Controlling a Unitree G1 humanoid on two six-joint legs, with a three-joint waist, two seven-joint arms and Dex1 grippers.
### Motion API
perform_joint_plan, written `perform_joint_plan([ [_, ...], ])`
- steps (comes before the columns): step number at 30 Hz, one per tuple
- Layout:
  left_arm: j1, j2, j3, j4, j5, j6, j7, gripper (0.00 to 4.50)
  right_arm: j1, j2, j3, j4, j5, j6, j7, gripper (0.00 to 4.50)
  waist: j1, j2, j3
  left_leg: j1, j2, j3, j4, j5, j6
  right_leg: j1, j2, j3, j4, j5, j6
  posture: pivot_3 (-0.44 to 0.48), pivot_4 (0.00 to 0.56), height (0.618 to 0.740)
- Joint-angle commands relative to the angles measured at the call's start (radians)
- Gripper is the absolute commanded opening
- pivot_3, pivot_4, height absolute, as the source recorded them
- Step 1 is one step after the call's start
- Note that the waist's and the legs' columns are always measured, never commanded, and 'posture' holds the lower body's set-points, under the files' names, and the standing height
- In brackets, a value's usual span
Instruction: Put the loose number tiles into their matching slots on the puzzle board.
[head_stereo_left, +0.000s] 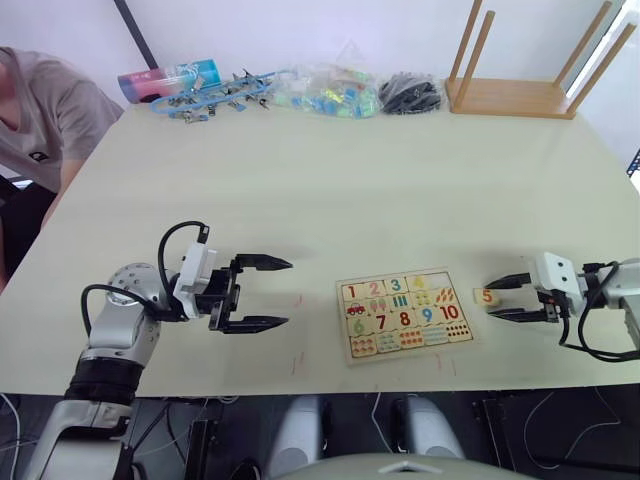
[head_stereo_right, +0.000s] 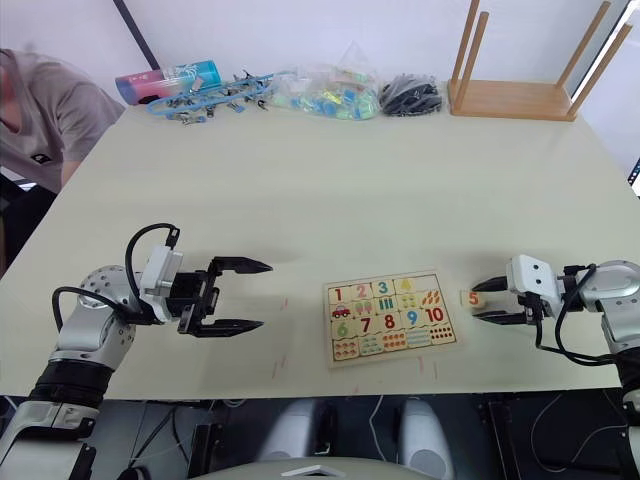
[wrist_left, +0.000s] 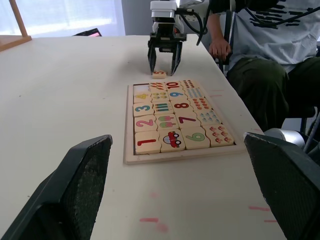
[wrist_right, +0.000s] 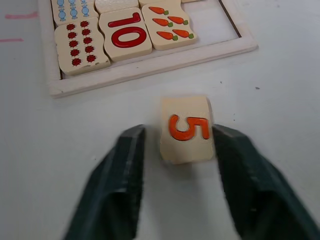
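r gripper (wrist_right: 176, 165) spread round 5 tile (wrist_right: 186, 129), l gripper (head_stereo_left: 262, 293) wide, away from board (head_stereo_left: 404, 313)

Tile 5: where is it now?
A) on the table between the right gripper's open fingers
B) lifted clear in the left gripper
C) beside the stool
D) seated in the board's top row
A: tile 5 lies flat on the table beside the board, between the right gripper's open fingers.
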Motion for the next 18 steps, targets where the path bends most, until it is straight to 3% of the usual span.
perform_joint_plan([
  [1, -0.006, 0.016, -0.003, -0.022, -0.017, -0.016, -0.031, 4.50, -0.006, 0.000, -0.004, 0.013, -0.009, -0.011, -0.014, 0.90, 0.000, 0.000, 0.000, 0.000, 0.000, 0.000, 0.000, 0.000, 0.000, 0.000, 0.000, 0.000, 0.000, 0.000, 0.000, 0.000, 0.150, 0.740],
  [10, -0.010, 0.018, -0.011, -0.019, -0.021, -0.023, -0.031, 4.50, 0.008, -0.024, -0.044, -0.092, 0.036, 0.065, -0.046, 0.91, 0.000, 0.000, 0.000, 0.000, 0.000, 0.000, 0.000, 0.000, 0.000, 0.000, 0.000, 0.000, 0.000, 0.000, 0.000, 0.000, 0.150, 0.740],
  [18, -0.006, 0.023, -0.003, -0.018, -0.023, -0.026, -0.031, 4.50, 0.005, -0.075, -0.045, -0.389, 0.106, 0.389, -0.102, 0.91, 0.003, 0.001, 0.001, 0.000, 0.000, 0.000, 0.000, -0.001, 0.001, 0.000, -0.001, 0.000, 0.000, 0.000, 0.000, 0.000, 0.150, 0.740],
])
